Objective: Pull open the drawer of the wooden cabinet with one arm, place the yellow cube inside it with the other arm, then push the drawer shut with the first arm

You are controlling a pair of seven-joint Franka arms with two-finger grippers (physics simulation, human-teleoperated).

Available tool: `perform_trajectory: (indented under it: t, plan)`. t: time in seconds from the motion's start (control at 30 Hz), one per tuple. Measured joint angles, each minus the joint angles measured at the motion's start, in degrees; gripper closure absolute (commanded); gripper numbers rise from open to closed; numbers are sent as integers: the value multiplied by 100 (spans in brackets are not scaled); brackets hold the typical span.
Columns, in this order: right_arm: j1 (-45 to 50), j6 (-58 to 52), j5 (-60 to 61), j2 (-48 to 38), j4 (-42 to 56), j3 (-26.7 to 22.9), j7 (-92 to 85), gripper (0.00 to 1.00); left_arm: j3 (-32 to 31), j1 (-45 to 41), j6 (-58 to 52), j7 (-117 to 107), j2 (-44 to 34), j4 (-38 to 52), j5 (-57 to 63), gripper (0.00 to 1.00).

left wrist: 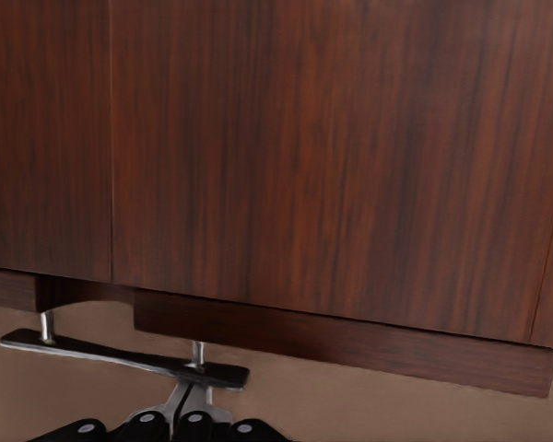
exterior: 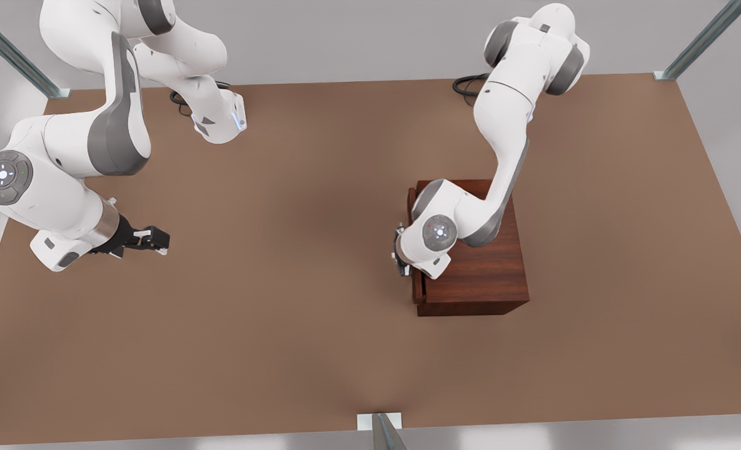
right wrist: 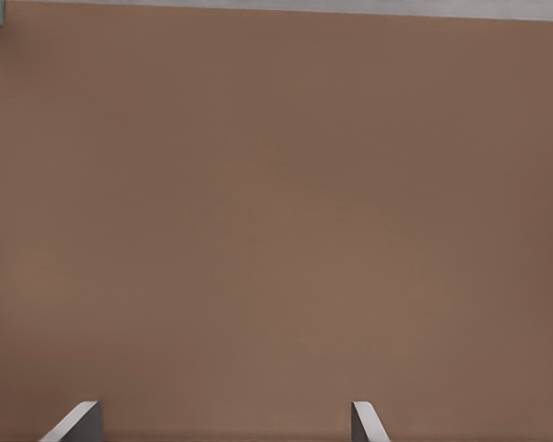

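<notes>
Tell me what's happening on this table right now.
The left tool is at the front of the wooden cabinet, shut on the silver handle of the drawer, which is barely out if at all. The right tool waits, open and empty, over bare table at the front view's left.

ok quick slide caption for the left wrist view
Left pincer at the slim silver bar handle of the dark reddish-brown wooden cabinet's drawer.
</notes>
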Motion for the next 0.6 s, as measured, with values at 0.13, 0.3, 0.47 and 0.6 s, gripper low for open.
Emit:
perform_trajectory:
  t: [0.13, 0.3, 0.47, 0.6]
  plan:
    - [-3, 0, -2, 0, 0, 0, -39, 0, 40, 44, -247, 293, -64, 4, 4, 79]
    - [32, 188, -37, 43, 6, 8, -80, 0, 141, 15, -475, 638, -123, 16, 36, 79]
    - [34, 395, -56, 61, 6, 9, -111, 0, 138, -31, -589, 913, -124, 39, 150, 79]
    - [38, 469, -60, 62, 8, 9, -131, 0, 130, 29, -982, 1006, -494, 469, -137, 0]
